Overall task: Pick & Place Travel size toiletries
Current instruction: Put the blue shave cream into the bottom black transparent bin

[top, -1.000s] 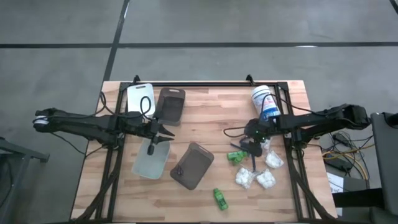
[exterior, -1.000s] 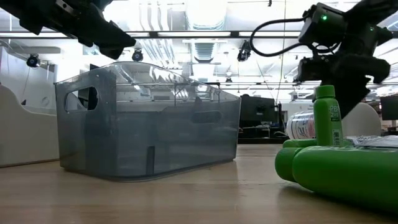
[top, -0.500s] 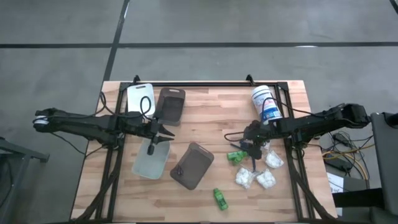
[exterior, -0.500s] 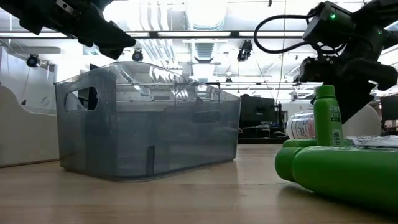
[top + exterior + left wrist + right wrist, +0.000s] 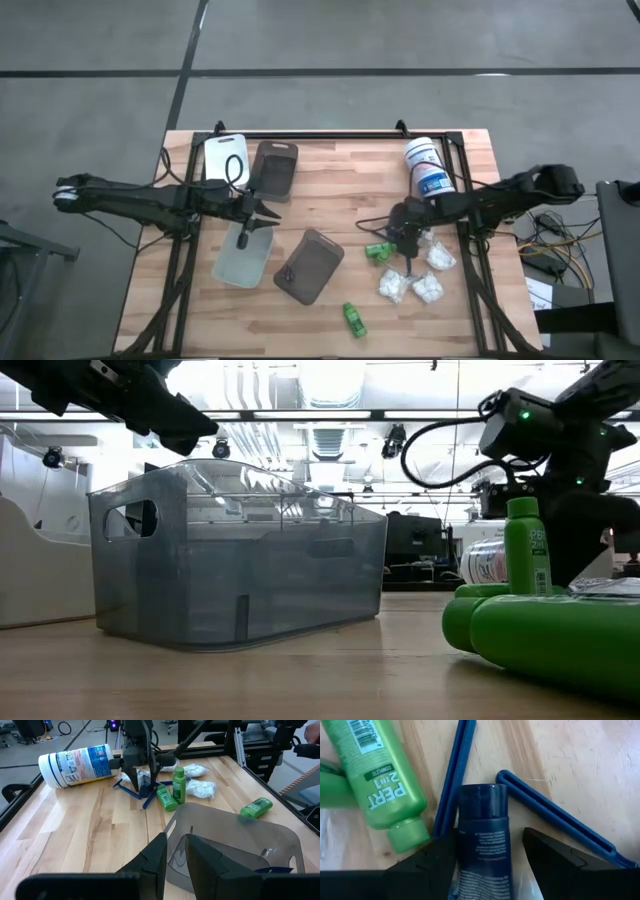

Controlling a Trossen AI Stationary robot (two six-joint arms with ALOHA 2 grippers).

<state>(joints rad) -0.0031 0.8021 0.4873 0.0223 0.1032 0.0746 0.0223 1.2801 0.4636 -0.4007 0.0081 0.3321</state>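
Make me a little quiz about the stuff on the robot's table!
1. True or false: the white tub is standing upright.
2. What lies between the open jaws of the right gripper? A) a green bottle B) a dark blue tube C) a white packet
3. Fill in: the one upright bottle in the pile is coloured ___.

Key:
1. False, it lies on its side.
2. B, the dark blue tube.
3. Green.
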